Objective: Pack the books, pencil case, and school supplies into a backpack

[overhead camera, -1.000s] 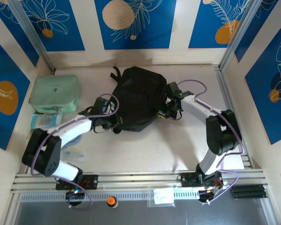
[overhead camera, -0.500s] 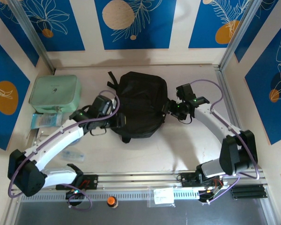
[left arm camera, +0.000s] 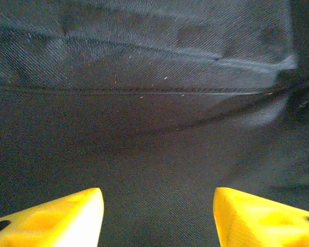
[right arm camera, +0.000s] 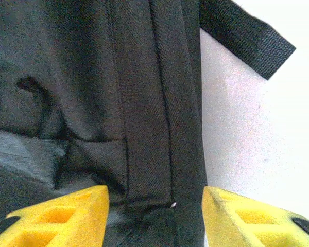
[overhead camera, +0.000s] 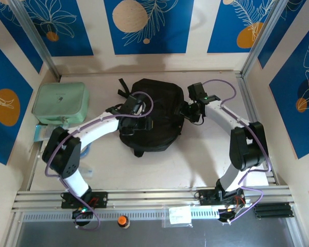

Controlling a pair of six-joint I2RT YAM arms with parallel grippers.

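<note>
- backpack lies flat on the table, long axis far-to-near, strap-and-loop end pointing away from the arm bases, tilted slightly left
- left gripper: released, nothing between jaws, black fabric under it, seam line just ahead
- right gripper: released, jaws either side of backpack's right edge seam; strap end ahead-right
- backpack contents hidden
- mint-green case shut, well left of left gripper

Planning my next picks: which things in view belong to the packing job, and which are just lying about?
Job: backpack; mint-green soft case, likely the pencil case; bluish packet beside it, probably supplies.
Lying about: orange-capped item and clear bag on the front rail.
</note>
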